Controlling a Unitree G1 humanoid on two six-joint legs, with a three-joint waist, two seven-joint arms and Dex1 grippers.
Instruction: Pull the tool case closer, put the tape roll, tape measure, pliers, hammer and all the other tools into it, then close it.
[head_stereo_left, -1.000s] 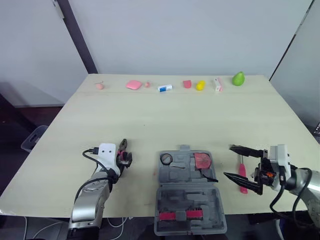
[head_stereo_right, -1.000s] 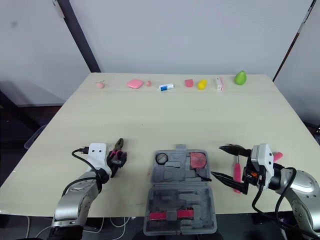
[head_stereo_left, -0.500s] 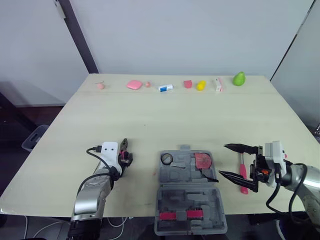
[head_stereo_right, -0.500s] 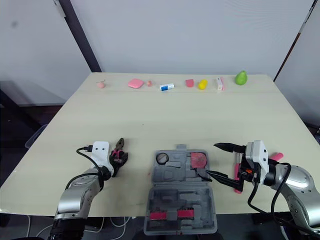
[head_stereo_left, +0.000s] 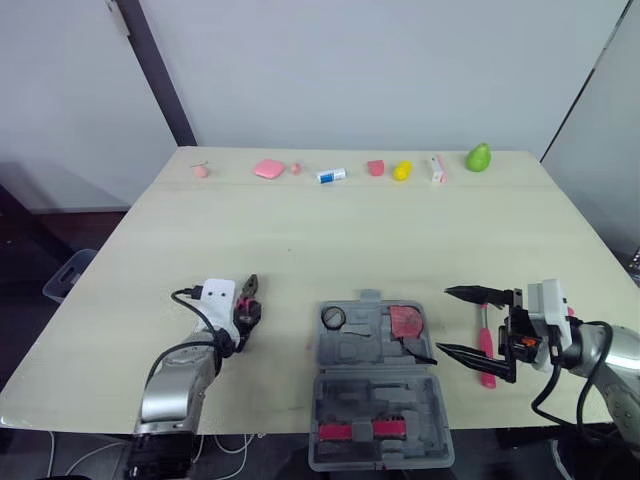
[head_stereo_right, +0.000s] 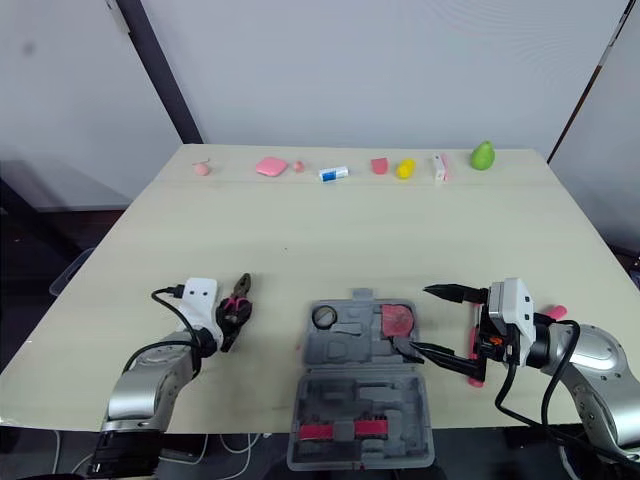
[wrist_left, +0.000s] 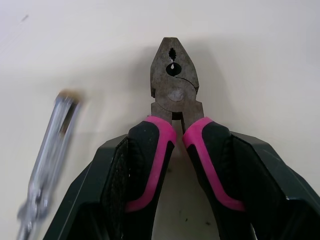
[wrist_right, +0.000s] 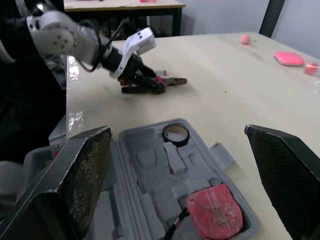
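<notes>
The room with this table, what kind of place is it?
Probably a test lab, not a home: a plain table against bare walls, small toy-like things lined up along its far edge, and an open tool case.

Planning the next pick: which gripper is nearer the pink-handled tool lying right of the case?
Right. The right gripper, fingers open, sits right beside the pink-handled tool; the left gripper holds the pliers across the tool case.

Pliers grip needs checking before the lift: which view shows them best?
Left wrist view: the pliers appear close up, pink handles between the fingers of the left end effector. Eye views show them small, head poking past it; the right wrist view shows them distant, beyond the tool case.
</notes>
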